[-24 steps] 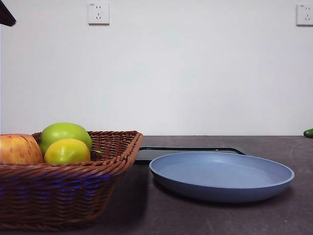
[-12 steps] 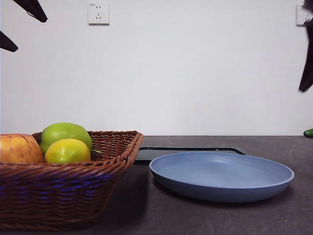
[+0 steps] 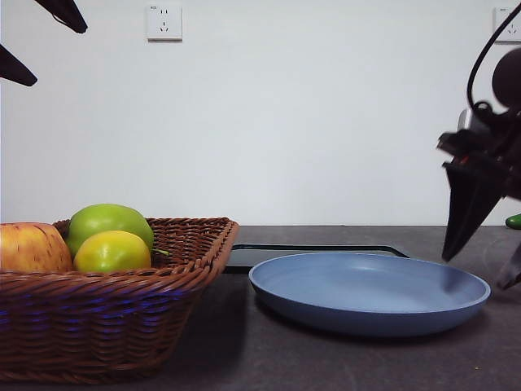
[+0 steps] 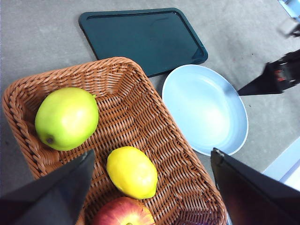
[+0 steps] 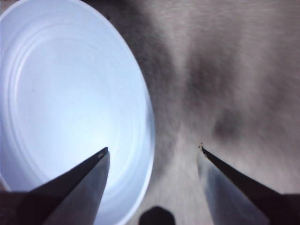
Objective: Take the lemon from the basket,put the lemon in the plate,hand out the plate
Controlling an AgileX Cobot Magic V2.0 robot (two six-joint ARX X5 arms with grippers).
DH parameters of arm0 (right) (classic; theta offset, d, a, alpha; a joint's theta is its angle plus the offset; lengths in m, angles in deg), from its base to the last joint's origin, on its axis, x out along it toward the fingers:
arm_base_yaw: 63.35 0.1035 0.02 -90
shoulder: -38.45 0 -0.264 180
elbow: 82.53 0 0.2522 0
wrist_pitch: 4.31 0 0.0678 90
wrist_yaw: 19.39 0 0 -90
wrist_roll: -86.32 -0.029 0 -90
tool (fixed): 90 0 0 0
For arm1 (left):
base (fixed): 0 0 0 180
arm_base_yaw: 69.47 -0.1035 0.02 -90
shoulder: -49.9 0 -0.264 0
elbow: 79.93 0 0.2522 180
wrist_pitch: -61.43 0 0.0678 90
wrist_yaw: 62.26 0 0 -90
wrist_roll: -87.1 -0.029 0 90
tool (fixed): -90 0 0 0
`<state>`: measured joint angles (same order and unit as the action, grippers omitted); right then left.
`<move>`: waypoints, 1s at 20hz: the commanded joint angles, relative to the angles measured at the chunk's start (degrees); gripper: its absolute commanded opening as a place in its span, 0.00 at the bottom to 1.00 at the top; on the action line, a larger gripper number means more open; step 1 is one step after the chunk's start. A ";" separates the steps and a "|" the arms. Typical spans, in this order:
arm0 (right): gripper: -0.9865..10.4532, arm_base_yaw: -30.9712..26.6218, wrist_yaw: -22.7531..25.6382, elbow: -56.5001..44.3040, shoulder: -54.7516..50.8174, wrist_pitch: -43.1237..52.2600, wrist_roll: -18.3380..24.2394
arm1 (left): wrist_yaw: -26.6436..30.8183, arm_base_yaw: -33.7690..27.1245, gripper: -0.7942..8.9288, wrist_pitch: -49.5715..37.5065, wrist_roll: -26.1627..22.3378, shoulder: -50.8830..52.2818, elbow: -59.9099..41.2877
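Note:
The yellow-green lemon [image 3: 111,251] [image 4: 131,172] lies in the brown wicker basket [image 3: 122,314] [image 4: 154,136], between a green apple [image 4: 67,118] and a red-yellow apple [image 4: 123,213]. My left gripper [image 4: 152,154] hangs open high above the basket; only its black tips show in the front view's top left corner [image 3: 53,53]. The light blue plate [image 3: 368,291] [image 5: 65,103] sits empty to the right of the basket. My right gripper [image 3: 480,269] [image 5: 152,150] is open, low at the plate's right rim, with one jaw over the plate and one outside it.
A flat black tray [image 4: 140,37] [image 3: 313,249] lies behind the plate and the basket. A small green object [image 3: 514,221] sits at the far right of the table. The right arm's cable loops above its gripper.
The right arm has come down from the upper right edge to the plate's right rim. The left gripper's tips entered the top left corner and have since barely moved.

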<state>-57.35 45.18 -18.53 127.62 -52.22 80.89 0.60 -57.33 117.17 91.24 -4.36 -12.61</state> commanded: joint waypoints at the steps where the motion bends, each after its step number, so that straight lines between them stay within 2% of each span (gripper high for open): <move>1: 0.35 0.31 -0.20 0.87 2.67 1.22 -0.87 | 0.11 0.28 0.52 -0.35 0.42 -0.35 1.03; 6: 0.25 1.73 -0.17 0.87 4.70 3.15 -1.20 | 0.11 0.28 0.52 -0.28 0.46 -0.35 1.03; 10: 0.09 2.01 -0.15 0.87 4.70 3.41 -1.57 | 0.09 0.28 0.52 -0.20 0.63 -0.35 1.03; 14: 0.09 1.88 -0.17 0.87 4.04 2.34 -2.03 | 0.11 0.28 0.52 1.18 0.92 -0.35 1.03; 20: 0.09 1.90 -1.79 0.90 -3.89 -1.60 -2.71 | 1.49 3.26 0.52 5.33 7.50 -0.63 1.03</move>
<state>-55.53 44.20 -18.53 123.44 -54.19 78.57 1.91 -54.29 122.70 96.79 -4.45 -12.61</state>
